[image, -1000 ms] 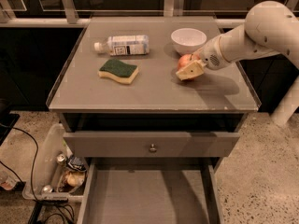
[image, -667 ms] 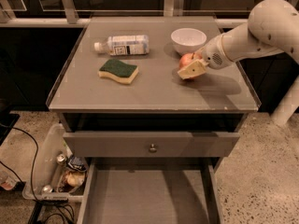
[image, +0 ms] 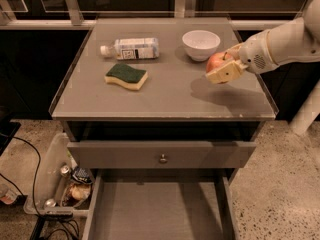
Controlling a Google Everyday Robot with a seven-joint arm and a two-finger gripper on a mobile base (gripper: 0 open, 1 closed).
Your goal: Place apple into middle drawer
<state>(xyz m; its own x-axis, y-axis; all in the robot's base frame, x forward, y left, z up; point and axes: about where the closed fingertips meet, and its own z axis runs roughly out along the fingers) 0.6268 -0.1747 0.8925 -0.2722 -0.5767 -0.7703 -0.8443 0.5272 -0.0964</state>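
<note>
Movement since the frame a second earlier was confined to the arm [image: 285, 46] and what it carried. The gripper [image: 221, 67] had closed on the apple [image: 215, 60], one cream finger [image: 226, 72] pressed across the fruit's front and lower side. Earlier the pair sat low, just in front of the white bowl [image: 201, 44]. Now they had risen off the bench [image: 165, 99] and drifted toward its right edge, so the apple hung clear of the surface, just right of the bowl and slightly nearer the front. A soft shadow [image: 222, 93] lay on the benchtop below and in front of the held fruit, apart from it.

Everything else kept its place. The bowl stood near the back right corner. The bottle [image: 131, 49] lay on its side toward the back left, cap pointing at the left edge. The sponge [image: 126, 76], green face up, rested in front of the bottle, left of centre.

Below the front edge, the drawer front [image: 162, 154] with its small knob [image: 163, 158] was pulled out only slightly. Lower down, the middle drawer [image: 157, 209] stood drawn well out, its flat grey floor bare. The apple was well apart from it, up at bench height.
</note>
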